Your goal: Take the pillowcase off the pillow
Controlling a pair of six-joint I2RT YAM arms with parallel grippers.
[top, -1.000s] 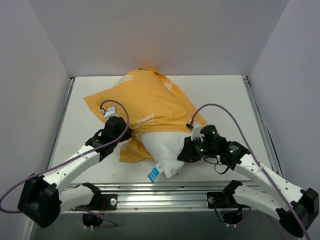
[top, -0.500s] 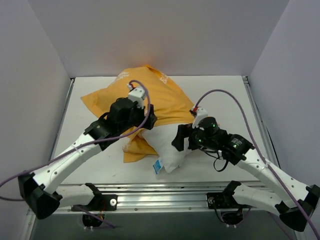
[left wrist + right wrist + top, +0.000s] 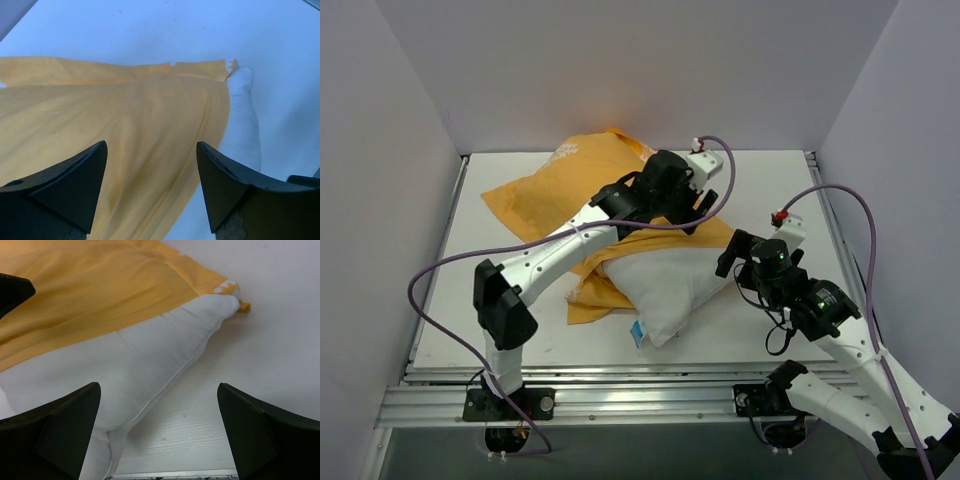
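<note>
The pillowcase (image 3: pixel 555 185) covers the far half of the pillow (image 3: pixel 665 285) on the table (image 3: pixel 760 175). The bare white end points toward me, and I judge the long axis runs near-right to far-left. My left fingers (image 3: pixel 70 190) hang spread above the orange cloth near its hem. My right fingers (image 3: pixel 55 435) are spread and empty, just beside the pillow's bare corner. Only the top view shows the blue tag (image 3: pixel 637 333).

Orange pillowcase (image 3: pixel 115 130), white pillow (image 3: pixel 242 125) corner, claw (image 3: pixel 152 190) open
</note>
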